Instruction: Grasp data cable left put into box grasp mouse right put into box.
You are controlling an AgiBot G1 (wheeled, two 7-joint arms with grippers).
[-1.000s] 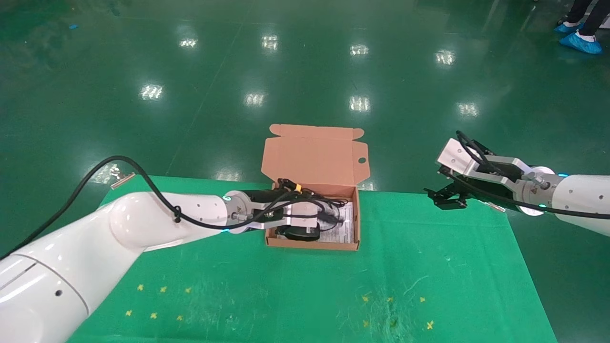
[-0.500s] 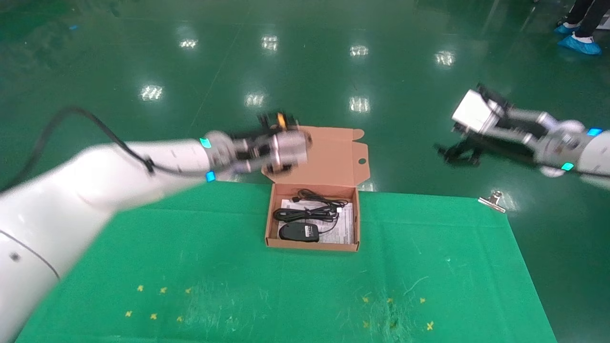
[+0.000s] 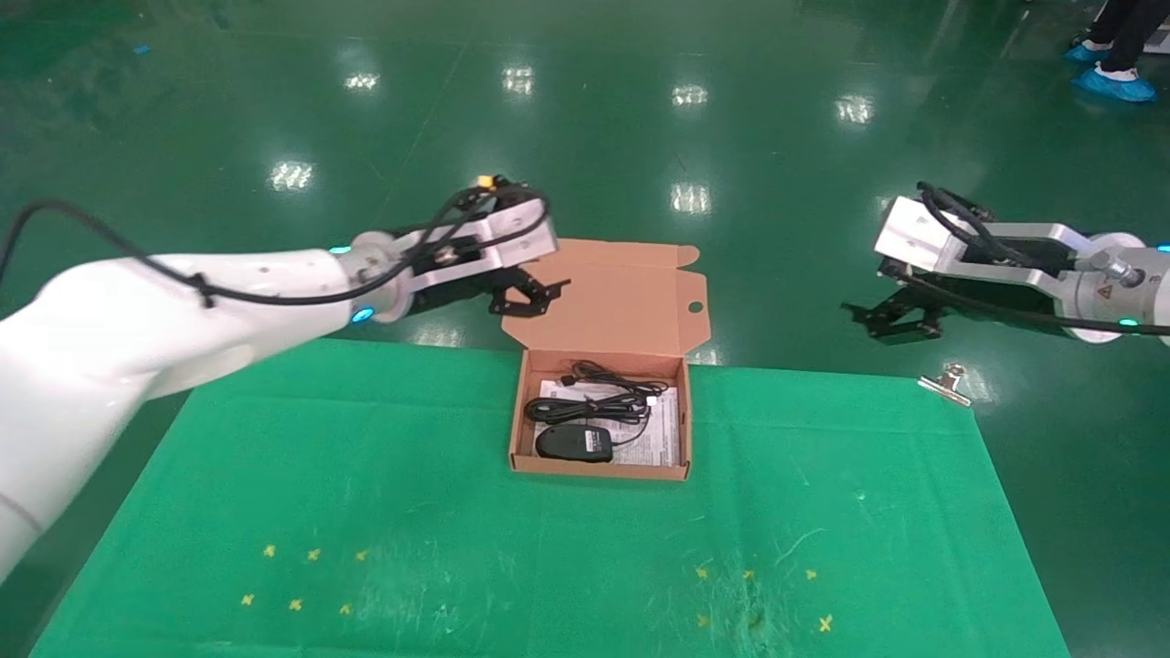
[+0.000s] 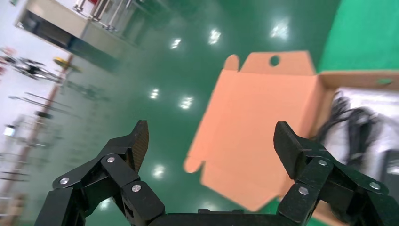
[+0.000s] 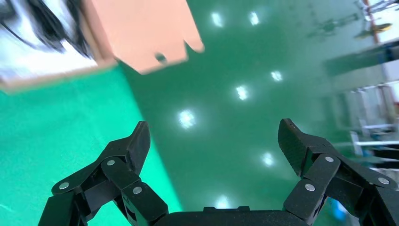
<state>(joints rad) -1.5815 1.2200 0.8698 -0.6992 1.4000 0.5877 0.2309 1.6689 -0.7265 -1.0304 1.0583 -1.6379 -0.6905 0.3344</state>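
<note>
The salmon-pink box (image 3: 599, 469) stands open on the green cloth, its flap lid (image 3: 608, 302) upright at the back. Inside, the black mouse (image 3: 573, 443) lies at the front left and the bundled black data cable (image 3: 590, 409) lies just behind it. My left gripper (image 3: 530, 297) is open and empty, raised by the lid's left edge, above and behind the box. The left wrist view shows its open gripper (image 4: 211, 141) before the lid (image 4: 263, 127). My right gripper (image 3: 891, 320) is open and empty, raised beyond the table's far right; it also shows in the right wrist view (image 5: 214, 141).
A white printed sheet (image 3: 663, 434) lines the box floor. A metal binder clip (image 3: 946, 384) holds the cloth at the far right corner. Small yellow marks (image 3: 302, 576) dot the cloth's front. A person's blue shoe covers (image 3: 1111, 82) show on the floor far right.
My left gripper has lifted out of the box and moved up and back, leaving the data cable inside beside the mouse. My right arm has risen and drifted slightly right.
</note>
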